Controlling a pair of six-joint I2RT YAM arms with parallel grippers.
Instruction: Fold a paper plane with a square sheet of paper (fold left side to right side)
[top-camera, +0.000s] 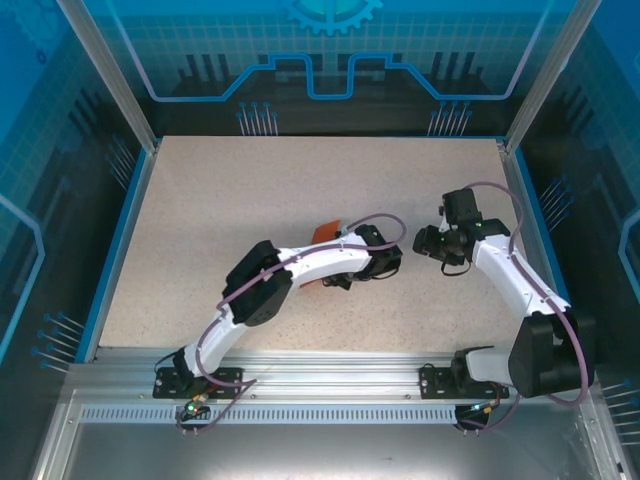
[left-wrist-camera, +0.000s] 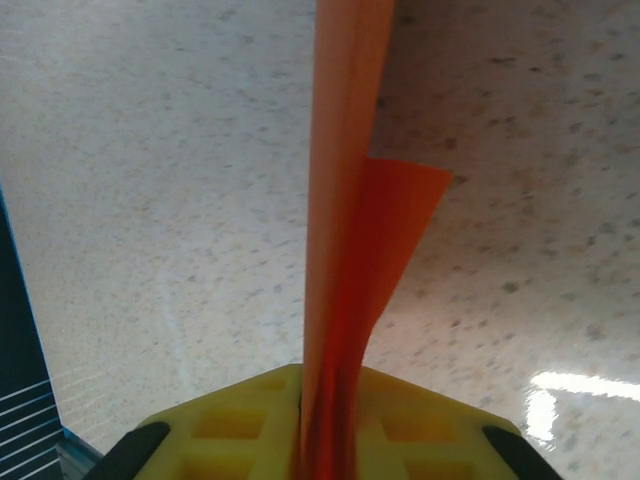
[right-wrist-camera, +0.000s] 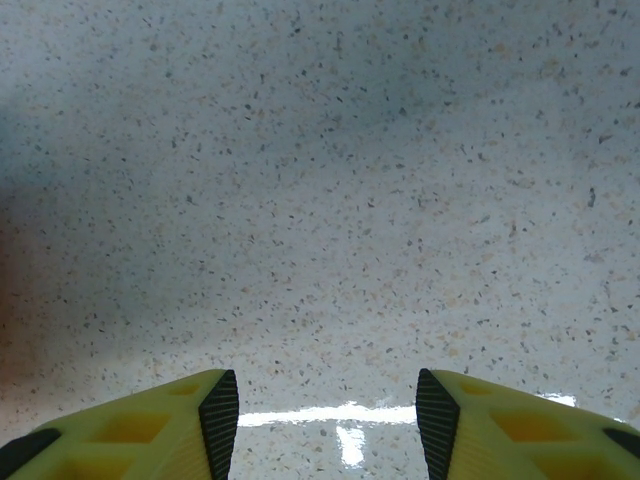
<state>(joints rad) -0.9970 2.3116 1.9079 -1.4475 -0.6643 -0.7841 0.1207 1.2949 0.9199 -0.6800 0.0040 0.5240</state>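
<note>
The orange-red sheet of paper (left-wrist-camera: 345, 230) stands on edge between the yellow fingers (left-wrist-camera: 220, 425) of my left gripper (left-wrist-camera: 325, 430), which is shut on it. It runs up and away over the table, and one pointed corner sticks out to the right. From above, a corner of the paper (top-camera: 325, 232) peeks out behind the left forearm near the table's middle, with the left gripper (top-camera: 335, 280) under the arm. The paper's whole shape is hidden, so I cannot tell whether it forms a paper plane. My right gripper (right-wrist-camera: 328, 410) (top-camera: 422, 243) is open over bare table to the right of it.
The speckled beige table (top-camera: 250, 180) is ringed by a blue rim and a metal frame (top-camera: 110, 70). The left arm lies bent across the middle, and the right arm curves in from the right edge.
</note>
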